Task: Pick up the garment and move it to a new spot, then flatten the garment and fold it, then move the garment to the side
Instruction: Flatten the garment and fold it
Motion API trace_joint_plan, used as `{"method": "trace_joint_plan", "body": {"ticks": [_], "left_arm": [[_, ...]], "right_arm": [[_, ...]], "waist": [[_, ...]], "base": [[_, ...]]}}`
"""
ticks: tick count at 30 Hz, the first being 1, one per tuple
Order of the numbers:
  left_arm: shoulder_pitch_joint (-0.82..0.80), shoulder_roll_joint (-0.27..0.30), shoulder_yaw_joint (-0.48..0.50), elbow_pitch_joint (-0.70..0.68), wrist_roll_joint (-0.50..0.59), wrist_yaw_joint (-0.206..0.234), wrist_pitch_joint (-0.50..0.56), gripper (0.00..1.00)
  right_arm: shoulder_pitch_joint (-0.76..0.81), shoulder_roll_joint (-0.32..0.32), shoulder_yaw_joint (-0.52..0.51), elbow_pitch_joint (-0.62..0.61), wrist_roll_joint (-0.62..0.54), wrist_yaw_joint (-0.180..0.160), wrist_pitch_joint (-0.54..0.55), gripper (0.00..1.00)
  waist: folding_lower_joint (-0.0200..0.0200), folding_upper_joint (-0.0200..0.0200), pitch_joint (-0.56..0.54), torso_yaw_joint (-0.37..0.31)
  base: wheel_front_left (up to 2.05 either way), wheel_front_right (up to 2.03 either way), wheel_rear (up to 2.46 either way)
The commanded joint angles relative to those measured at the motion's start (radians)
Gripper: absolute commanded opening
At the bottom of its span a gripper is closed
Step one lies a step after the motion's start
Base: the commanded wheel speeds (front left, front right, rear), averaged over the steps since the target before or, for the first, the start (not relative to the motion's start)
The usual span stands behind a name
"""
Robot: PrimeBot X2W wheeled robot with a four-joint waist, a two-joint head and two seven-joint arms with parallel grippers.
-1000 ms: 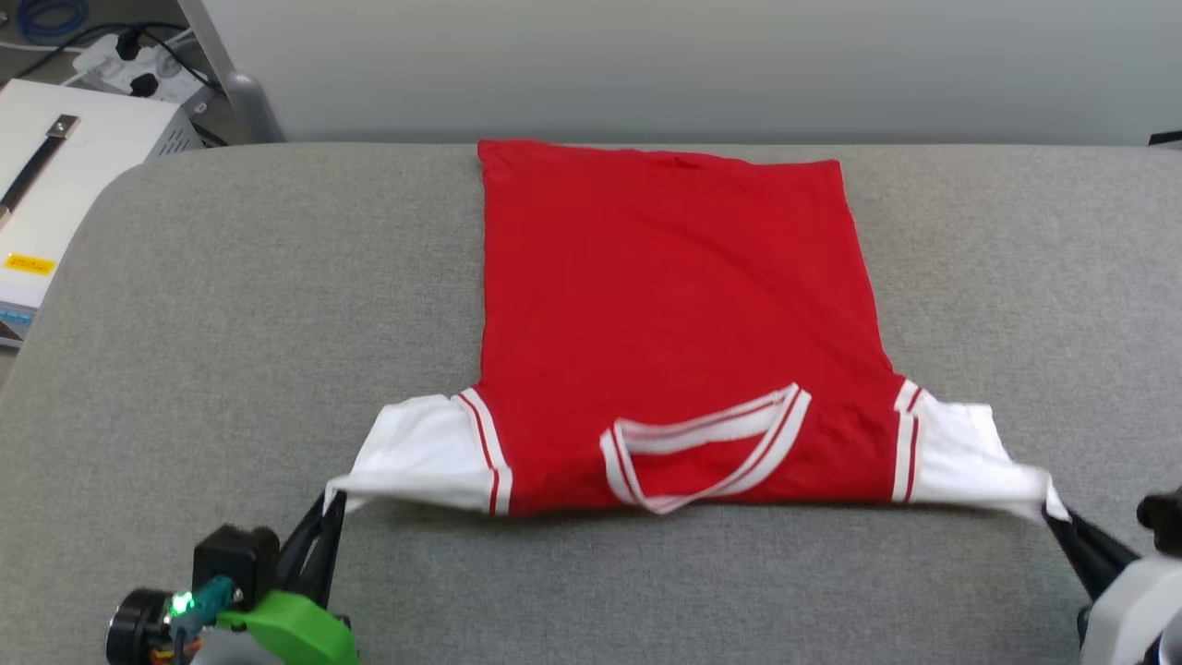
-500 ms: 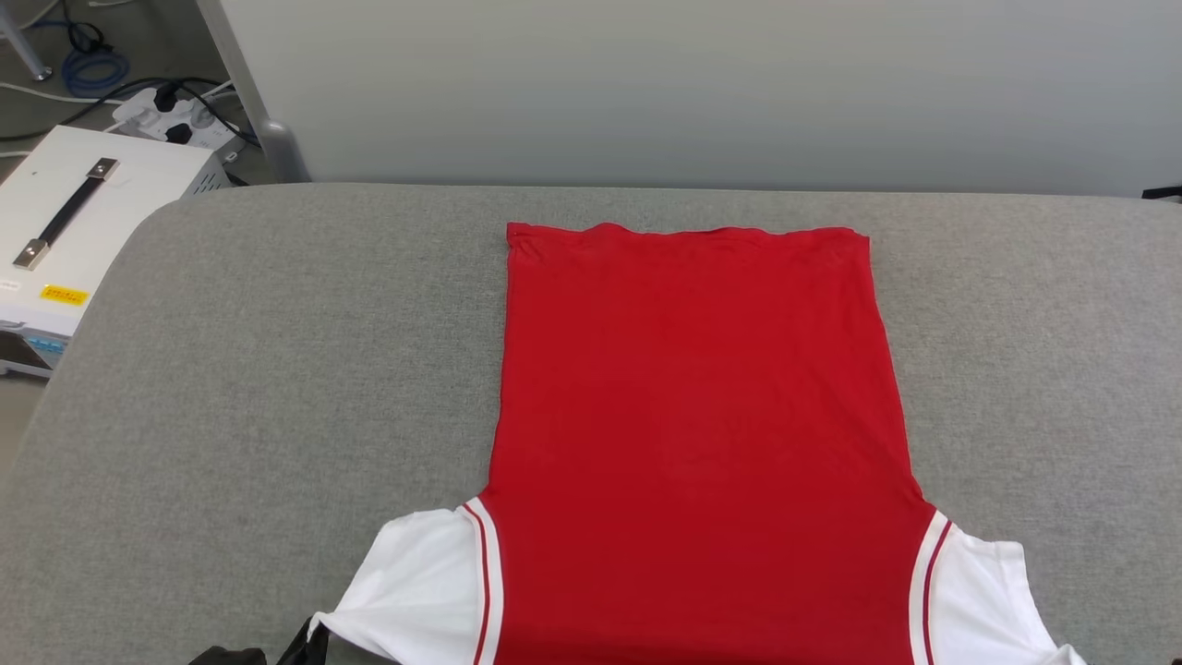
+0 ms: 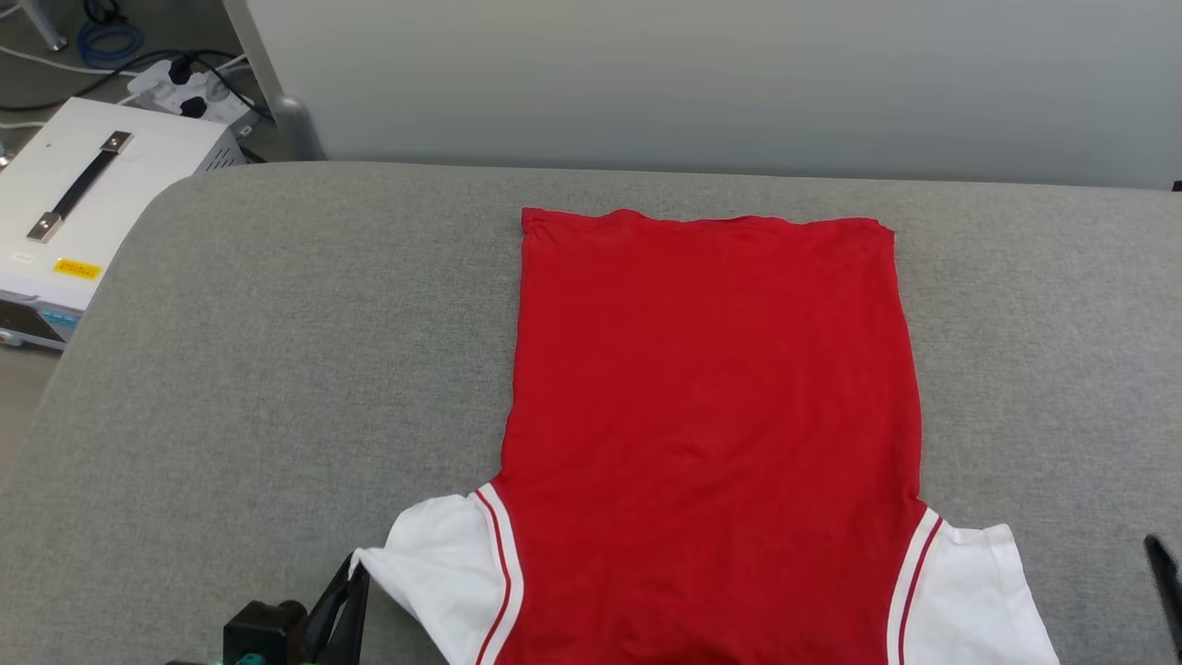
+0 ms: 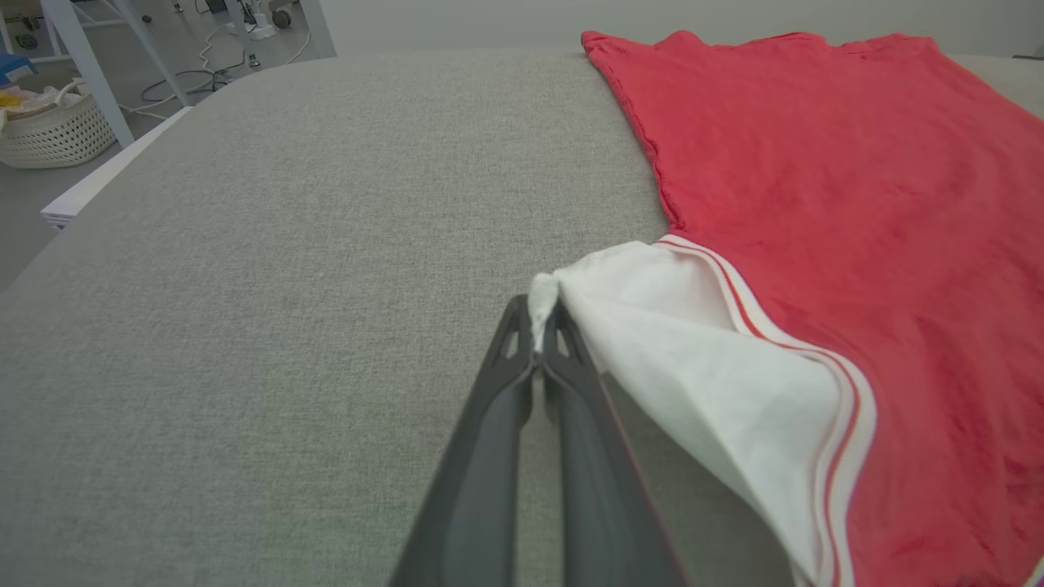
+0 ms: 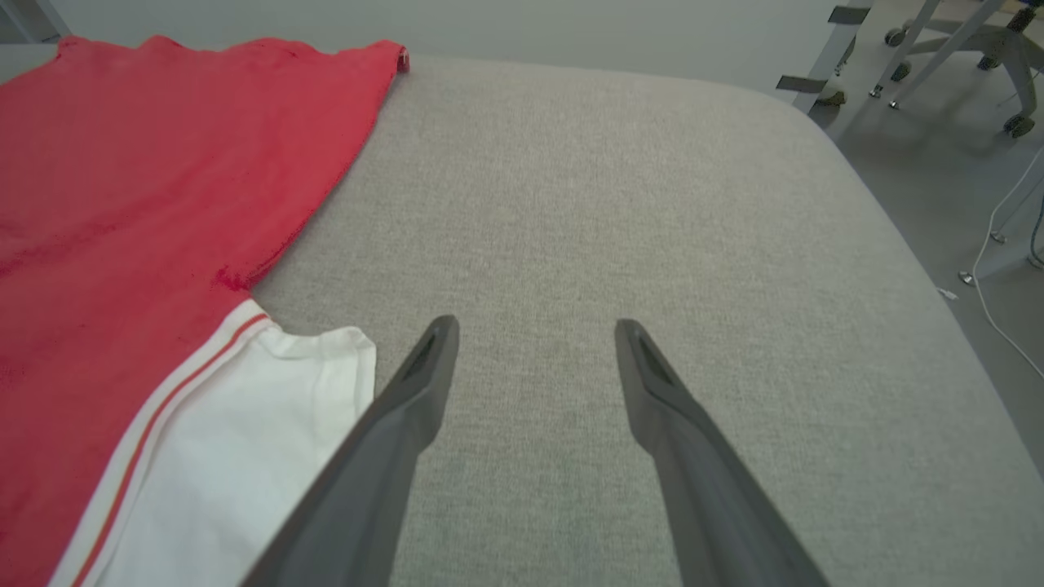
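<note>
Fingertips of the left gripper [image 4: 538, 326] are pinched shut on the corner of the left white sleeve of the red T-shirt with white short sleeves and red-and-white striped trim [image 3: 711, 416]. That corner is raised a little off the grey fabric-covered table with rounded corners [image 3: 277, 369]. The right gripper [image 5: 536, 330] stands with its jaws spread wide and nothing between them, over bare grey cloth just beside the right sleeve, which lies flat.

The T-shirt lies spread on the middle of the table, plain red side up, shoulders toward the robot and running off the bottom of the head view. Its straight hem is at the far end. A strip of bare table separates the hem from the far edge, and wide bare stretches lie to either side of the body, out to both rounded far corners.

Off the table's left edge sits a white box with a black strap handle [image 3: 92, 203], with a white power strip with dark plugs [image 3: 185, 92] behind it. The left wrist view shows a pale woven basket [image 4: 53, 130] on the floor past that corner; its contents are too small to tell. Past the right far corner stand grey wheeled frame legs [image 5: 938, 49]. A plain pale wall [image 3: 739, 83] rises behind the far edge.
</note>
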Motion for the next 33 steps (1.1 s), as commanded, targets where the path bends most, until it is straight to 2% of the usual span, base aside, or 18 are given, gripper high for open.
{"method": "trace_joint_plan", "body": {"ticks": [1, 7, 12, 15, 20, 24, 28, 33], "left_arm": [[-0.028, -0.012, 0.007, -0.016, 0.018, -0.003, -0.006, 0.00], [-0.063, -0.039, 0.013, -0.075, 0.073, 0.000, -0.006, 0.00], [-0.118, -0.069, 0.013, -0.122, 0.114, -0.008, -0.006, 0.00], [-0.153, -0.097, 0.014, -0.140, 0.133, -0.019, -0.006, 0.00], [-0.212, -0.152, 0.016, -0.162, 0.169, -0.039, -0.006, 0.00], [-0.250, -0.195, 0.020, -0.173, 0.193, -0.061, -0.006, 0.00], [-0.279, -0.232, 0.029, -0.175, 0.214, -0.087, -0.006, 0.00], [-0.304, -0.270, 0.046, -0.177, 0.240, -0.118, -0.006, 0.00]], "right_arm": [[-0.037, -0.015, -0.035, -0.047, -0.016, -0.001, 0.009, 1.00], [-0.204, -0.092, -0.099, -0.225, -0.014, -0.001, 0.125, 1.00], [-0.442, -0.170, -0.045, -0.288, 0.033, -0.001, 0.304, 1.00], [-0.584, -0.213, 0.020, -0.279, 0.076, -0.001, 0.469, 1.00], [-0.839, -0.295, 0.126, -0.185, 0.164, -0.001, 0.778, 1.00], [-1.013, -0.307, 0.195, -0.070, 0.198, -0.001, 0.977, 1.00], [-1.137, -0.294, 0.234, 0.033, 0.172, -0.001, 1.105, 1.00], [-1.220, -0.260, 0.258, 0.122, 0.134, -0.001, 1.165, 1.00]], "waist": [[0.0001, 0.0000, 0.019, 0.016], [0.0001, 0.0000, 0.091, 0.062], [0.0001, 0.0000, 0.192, 0.119], [0.0001, 0.0000, 0.255, 0.153], [0.0001, 0.0000, 0.364, 0.208], [0.0001, 0.0000, 0.439, 0.244], [0.0001, 0.0000, 0.498, 0.276], [0.0001, 0.0000, 0.554, 0.308]], "base": [[0.00, 0.00, 0.00], [0.00, 0.00, 0.00], [0.00, 0.00, 0.00], [0.00, 0.00, 0.00], [0.00, 0.00, 0.00], [0.00, 0.00, 0.00], [0.00, 0.00, 0.00], [0.00, 0.00, 0.00]]}}
